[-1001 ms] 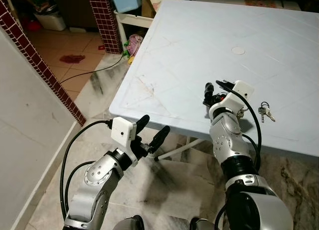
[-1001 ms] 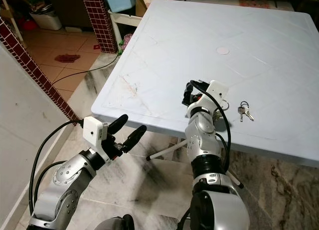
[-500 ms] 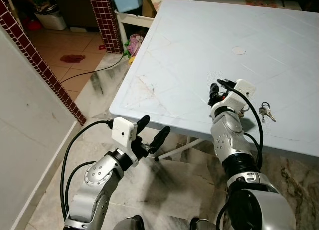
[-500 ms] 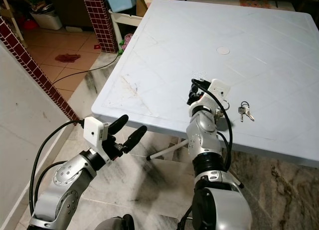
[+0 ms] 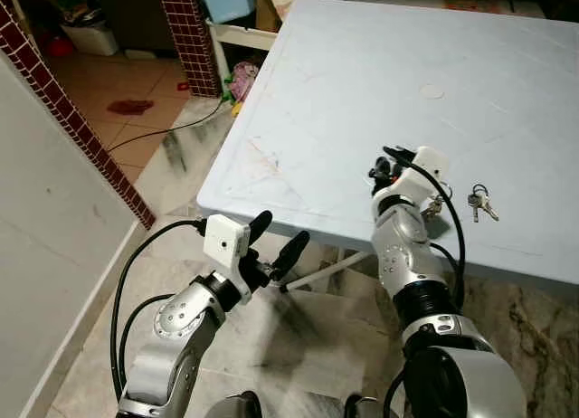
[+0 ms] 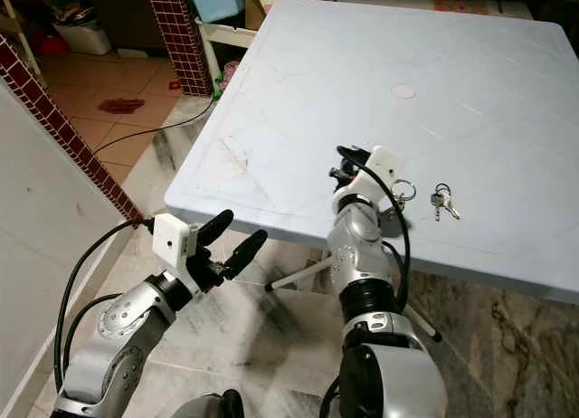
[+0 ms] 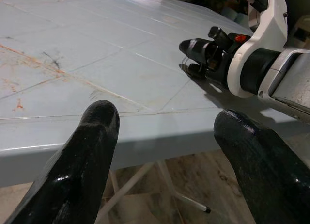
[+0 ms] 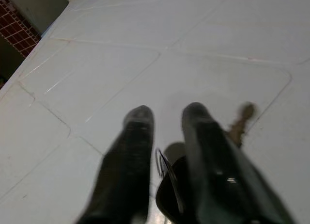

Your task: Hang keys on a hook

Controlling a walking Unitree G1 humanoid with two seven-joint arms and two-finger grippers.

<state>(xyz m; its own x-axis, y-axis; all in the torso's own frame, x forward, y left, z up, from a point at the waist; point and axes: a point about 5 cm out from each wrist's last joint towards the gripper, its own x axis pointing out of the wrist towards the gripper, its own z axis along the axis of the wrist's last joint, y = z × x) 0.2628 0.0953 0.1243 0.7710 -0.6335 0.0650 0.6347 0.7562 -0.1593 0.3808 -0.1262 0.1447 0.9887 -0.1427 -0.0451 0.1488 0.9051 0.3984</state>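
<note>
on the table (image 5: 344,83), keys (image 5: 479,202) lie beside the right gripper (image 5: 380,171).

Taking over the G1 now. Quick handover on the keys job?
Left end effector: open, idle, low in front of the table edge.
Right end effector: over the table near its front edge, to the left of the keys; grip state unclear.
Keys: flat on the table, untouched. A key ring sits by the right wrist; I cannot tell whether it is held.
Done: approach to the table.
Left: grasp the keys, locate the hook, hang them.
</note>
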